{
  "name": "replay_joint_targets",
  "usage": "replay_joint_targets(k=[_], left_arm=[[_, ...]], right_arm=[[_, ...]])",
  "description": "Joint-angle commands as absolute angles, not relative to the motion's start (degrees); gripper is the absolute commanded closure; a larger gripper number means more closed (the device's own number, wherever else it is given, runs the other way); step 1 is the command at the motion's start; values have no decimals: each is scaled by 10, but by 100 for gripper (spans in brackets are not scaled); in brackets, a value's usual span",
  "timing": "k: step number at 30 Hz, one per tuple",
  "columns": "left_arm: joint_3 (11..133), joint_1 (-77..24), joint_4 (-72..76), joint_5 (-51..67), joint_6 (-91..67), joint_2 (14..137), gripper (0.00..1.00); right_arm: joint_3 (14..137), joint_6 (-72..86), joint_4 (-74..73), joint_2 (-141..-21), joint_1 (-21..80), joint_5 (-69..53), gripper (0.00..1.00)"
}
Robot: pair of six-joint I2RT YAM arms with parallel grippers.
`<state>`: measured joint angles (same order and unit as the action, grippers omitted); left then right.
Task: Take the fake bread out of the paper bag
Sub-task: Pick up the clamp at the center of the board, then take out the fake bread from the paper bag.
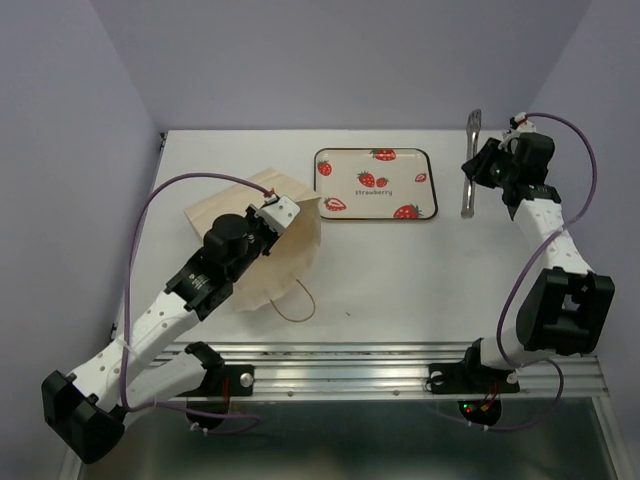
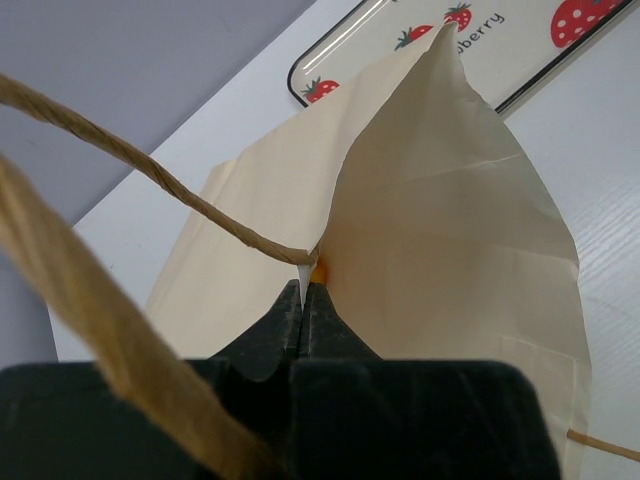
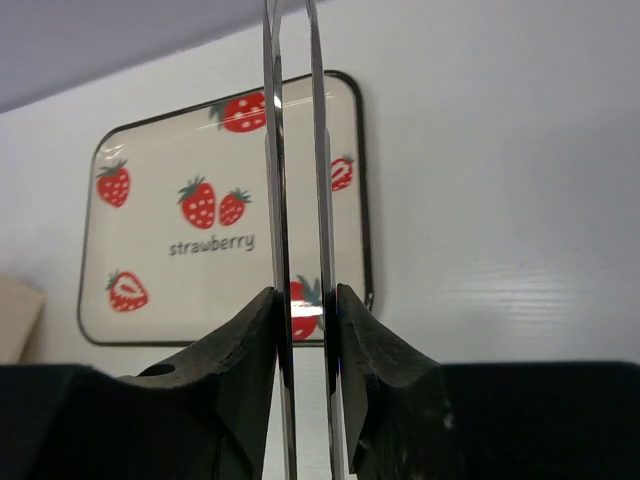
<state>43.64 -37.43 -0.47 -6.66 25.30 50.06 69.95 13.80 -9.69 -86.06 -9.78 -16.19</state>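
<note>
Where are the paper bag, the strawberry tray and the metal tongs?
paper bag [image 1: 290,255], top view, side wall near the mouth.
tray [image 1: 405,170], top view, bare patch among the strawberries.
tongs [image 1: 467,198], top view, near end of the arms.

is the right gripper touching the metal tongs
Touching. The right wrist view shows the right gripper closed on the metal tongs, one finger pressed against each of the two arms.

The white table [image 1: 420,270] carries a tan paper bag [image 1: 262,280] lying on its side beneath the left gripper [image 1: 283,212]. The bag's string handle [image 1: 296,302] trails nearer than that gripper. A strawberry tray [image 1: 375,185] lies flat between that gripper and the right gripper [image 3: 305,300]. Whether the tongs [image 1: 470,170] pinched in the right gripper touch the table is unclear.
</note>
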Motion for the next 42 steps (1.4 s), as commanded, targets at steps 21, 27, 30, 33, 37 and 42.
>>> replay_joint_targets(k=[21, 27, 30, 33, 37, 42], left_arm=[[432, -377, 36, -30, 238, 464, 100], [436, -377, 34, -25, 237, 474, 100], [436, -377, 34, -25, 236, 474, 100], [434, -377, 35, -21, 235, 472, 100], [438, -377, 37, -26, 234, 475, 100], [440, -377, 39, -18, 232, 487, 100]], right_arm=[[642, 181, -169, -764, -101, -340, 45], [646, 192, -192, -754, -101, -344, 44], [665, 200, -227, -765, -101, -345, 44], [679, 191, -278, -787, -101, -337, 43], [677, 183, -296, -792, -101, -314, 44], [669, 174, -305, -771, -85, -330, 44]])
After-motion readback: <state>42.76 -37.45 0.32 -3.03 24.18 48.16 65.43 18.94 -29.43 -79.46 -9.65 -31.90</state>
